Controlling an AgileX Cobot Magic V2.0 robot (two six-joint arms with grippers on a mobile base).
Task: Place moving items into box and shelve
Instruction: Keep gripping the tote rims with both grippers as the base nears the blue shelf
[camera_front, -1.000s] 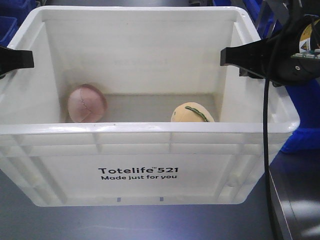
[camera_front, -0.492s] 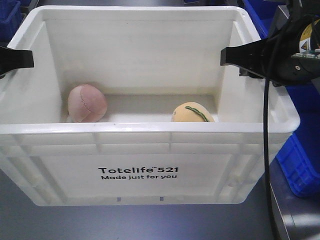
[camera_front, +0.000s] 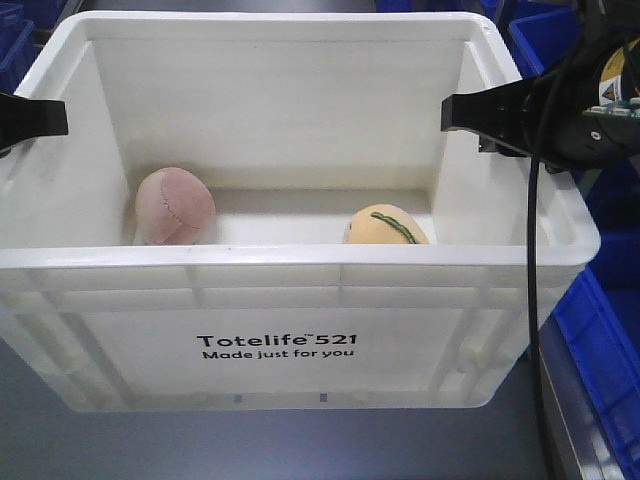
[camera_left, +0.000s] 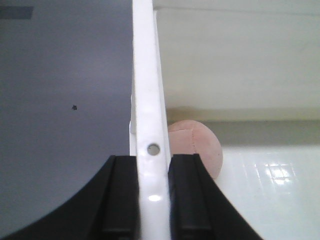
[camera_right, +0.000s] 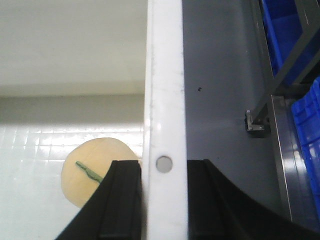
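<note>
- A large white rectangular plastic crate (camera_front: 300, 257) is sitting low in front of me over a dull grey surface (camera_front: 300, 445). Black lettering reading "Totelife 521 Made just for you" is showing on its front wall.
- The left gripper (camera_left: 151, 162) is pinching the crate's left side rim. One black finger is pressing the outer face of the rim and the other the inner face, with only the thin rim between them.
- The right gripper (camera_right: 164, 167) is doing the same on the crate's right side rim. Its two dark fingers are bracketing the white edge beside a small round hole.
- A dusty pink round plush ball with stitched seams (camera_front: 174, 205) is lying on the crate's floor, against the left wall and just inside where the left gripper is clamping.
- A pale yellow round plush ball with a green stitched stripe (camera_front: 384, 224) is resting on the crate's floor towards the right wall, well apart from the pink one.
- A black cable (camera_front: 532, 300) is hanging down across the crate's right front corner.
- Blue plastic bins (camera_front: 600, 330) are standing outside the crate, to its right.
</note>
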